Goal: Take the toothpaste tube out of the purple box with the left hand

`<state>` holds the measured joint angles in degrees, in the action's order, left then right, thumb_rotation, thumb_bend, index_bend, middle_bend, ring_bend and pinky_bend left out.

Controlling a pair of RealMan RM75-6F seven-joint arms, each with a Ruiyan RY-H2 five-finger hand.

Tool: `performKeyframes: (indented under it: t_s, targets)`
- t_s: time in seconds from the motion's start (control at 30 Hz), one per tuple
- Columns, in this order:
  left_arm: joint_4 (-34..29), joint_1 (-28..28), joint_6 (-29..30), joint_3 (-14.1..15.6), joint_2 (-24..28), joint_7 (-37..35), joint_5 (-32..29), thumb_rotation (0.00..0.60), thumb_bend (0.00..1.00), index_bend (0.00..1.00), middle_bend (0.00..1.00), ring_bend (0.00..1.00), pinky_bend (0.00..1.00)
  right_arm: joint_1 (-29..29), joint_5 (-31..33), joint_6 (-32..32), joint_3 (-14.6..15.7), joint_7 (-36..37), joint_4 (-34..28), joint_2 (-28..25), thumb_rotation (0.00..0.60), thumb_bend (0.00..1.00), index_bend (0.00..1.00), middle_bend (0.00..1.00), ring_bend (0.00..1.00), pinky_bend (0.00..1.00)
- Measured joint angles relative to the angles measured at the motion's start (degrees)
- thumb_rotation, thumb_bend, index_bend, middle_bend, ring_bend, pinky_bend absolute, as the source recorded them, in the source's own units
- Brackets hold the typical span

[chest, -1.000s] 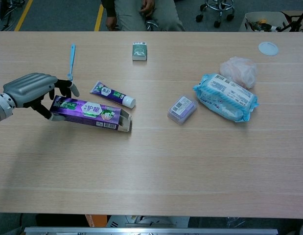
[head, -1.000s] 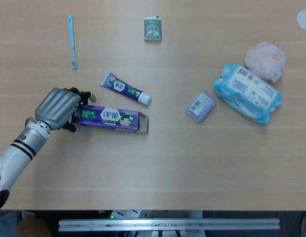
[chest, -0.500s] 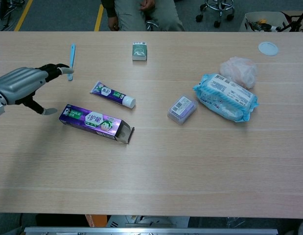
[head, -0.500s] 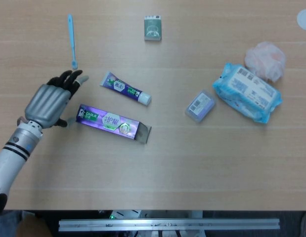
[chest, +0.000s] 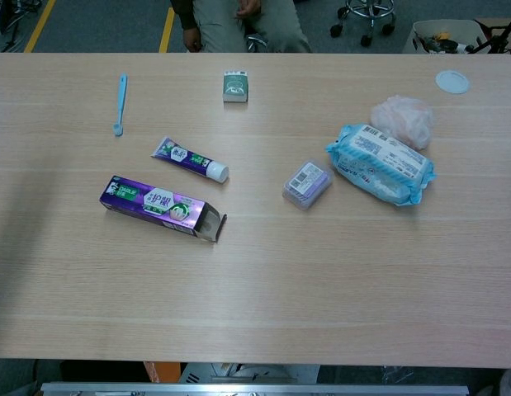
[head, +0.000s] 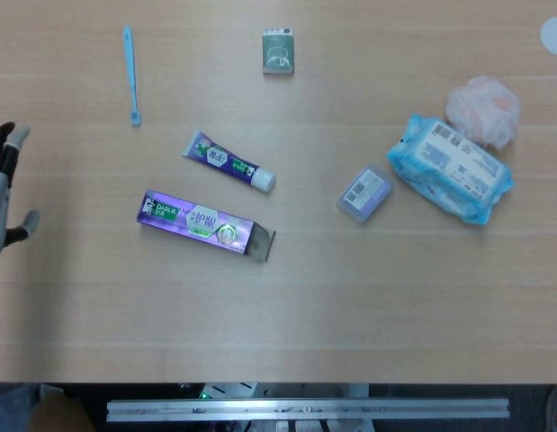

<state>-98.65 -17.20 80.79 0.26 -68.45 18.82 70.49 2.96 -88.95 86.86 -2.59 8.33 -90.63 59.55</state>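
The purple toothpaste box (head: 204, 223) (chest: 163, 207) lies flat on the table with its right end flap open. Just behind it, the purple toothpaste tube (head: 228, 162) (chest: 189, 159) with a white cap lies outside the box. My left hand (head: 3, 191) shows only at the far left edge of the head view, fingers spread and holding nothing, well left of the box. It is out of the chest view. My right hand is in neither view.
A blue toothbrush (head: 131, 74) lies at the back left and a small green box (head: 278, 50) at the back middle. To the right are a small purple pack (head: 364, 193), a blue wet-wipes pack (head: 449, 168), a pink bath puff (head: 482, 109) and a white lid (head: 553, 36).
My left hand let go of the purple box, opened and drew back to the left edge. The box dropped flat onto the table, slightly turned.
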Motion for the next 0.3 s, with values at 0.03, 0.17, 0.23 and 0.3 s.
performKeyframes:
  t_s: [0.03, 0.17, 0.23, 0.3]
  targets:
    - [-0.57, 0.99, 1.51, 0.17, 0.15, 0.24, 0.32, 0.6, 0.22, 0.08, 0.1, 0.05, 0.18, 0.02, -0.07, 0.07, -0.03, -0.02, -0.11, -0.02, 0.6, 0.24, 0.5, 0.51, 0.54, 0.6]
    - [-2.58, 5.26, 7.65, 0.82, 0.55, 0.79, 2.75, 0.6, 0.22, 0.08, 0.1, 0.06, 0.18, 0.06, -0.44, 0.49, -0.17, -0.15, -0.55, -0.14, 0.6, 0.24, 0.5, 0.51, 0.54, 0.6]
    - [-3.0, 6.82, 9.71, 1.09, 0.5, 1.01, 4.13, 0.6, 0.22, 0.08, 0.11, 0.06, 0.18, 0.02, -0.51, 0.58, -0.14, -0.16, -0.69, -0.12, 0.6, 0.24, 0.5, 0.51, 0.54, 0.6]
    - [-3.38, 8.21, 11.11, 1.47, 0.48, 1.17, 5.69, 0.6, 0.22, 0.08, 0.11, 0.06, 0.18, 0.02, -0.49, 0.48, -0.09, -0.11, -0.7, -0.11, 0.6, 0.24, 0.5, 0.51, 0.54, 0.6]
